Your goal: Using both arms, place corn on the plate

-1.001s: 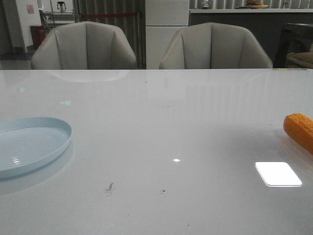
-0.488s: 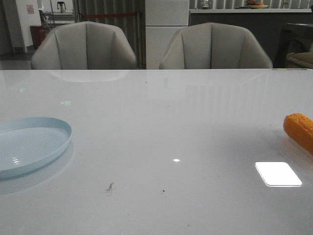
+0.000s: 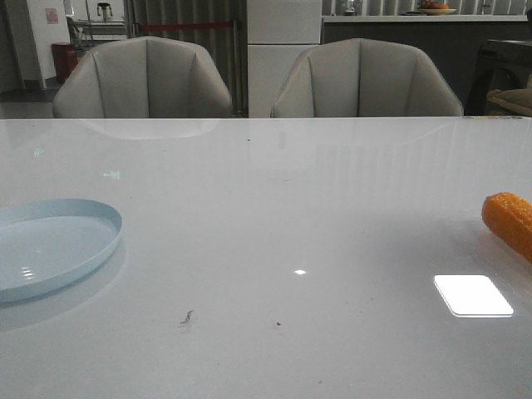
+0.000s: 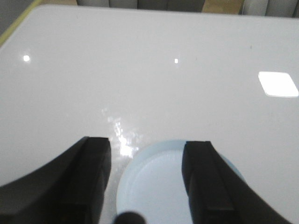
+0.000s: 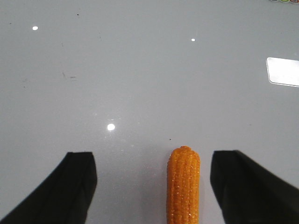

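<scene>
My right claw (image 5: 152,186) gapes wide around the corn (image 5: 183,184) at lower centre, untouched; my left claw (image 4: 147,179) gapes empty above the plate (image 4: 161,179); the glossy cob may roll if one finger lands first.

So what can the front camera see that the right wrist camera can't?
Only the front view shows the pale blue plate at the table's left edge and the two grey chairs behind the table. Only the right wrist view shows the right gripper, its black fingers open on either side of the cob, not touching it. Both show the orange corn lying on the glossy white table.
</scene>
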Available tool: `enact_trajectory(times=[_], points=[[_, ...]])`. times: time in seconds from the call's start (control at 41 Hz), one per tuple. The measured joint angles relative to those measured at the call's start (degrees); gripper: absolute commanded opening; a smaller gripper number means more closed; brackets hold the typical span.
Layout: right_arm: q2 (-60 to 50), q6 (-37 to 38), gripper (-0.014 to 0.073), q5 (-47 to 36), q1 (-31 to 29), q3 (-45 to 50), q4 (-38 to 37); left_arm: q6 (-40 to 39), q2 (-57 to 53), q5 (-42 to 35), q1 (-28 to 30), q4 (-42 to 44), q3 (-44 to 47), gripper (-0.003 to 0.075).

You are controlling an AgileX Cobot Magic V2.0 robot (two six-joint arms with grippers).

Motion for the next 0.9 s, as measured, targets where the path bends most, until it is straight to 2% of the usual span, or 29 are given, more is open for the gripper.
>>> enact_trajectory(times=[0.171, 0.317, 0.464, 0.684, 0.903], points=[[0.0, 0.0, 0.0607, 0.1, 0.0, 0.0, 0.0, 0.0, 11.0, 12.1, 1.5, -0.2, -9.8, 0.0424], [0.0, 0.0, 0.0607, 0.8, 0.0, 0.0, 0.2, 0.0, 21.5, 21.0, 4.9, -0.2, -18.3, 0.0424], [0.0, 0.0, 0.0607, 1.5, 0.0, 0.0, 0.2, 0.0, 31.2, 27.3, 7.5, -0.2, -24.7, 0.0424], [0.0, 0.0, 0.0607, 2.1, 0.0, 0.0, 0.3, 0.0, 42.6, 32.8, 8.0, -0.2, -31.1, 0.0424], [0.0, 0.0, 0.0607, 2.4, 0.0, 0.0, 0.3, 0.0, 48.4, 35.3, 8.0, -0.4, -32.7, 0.0424]])
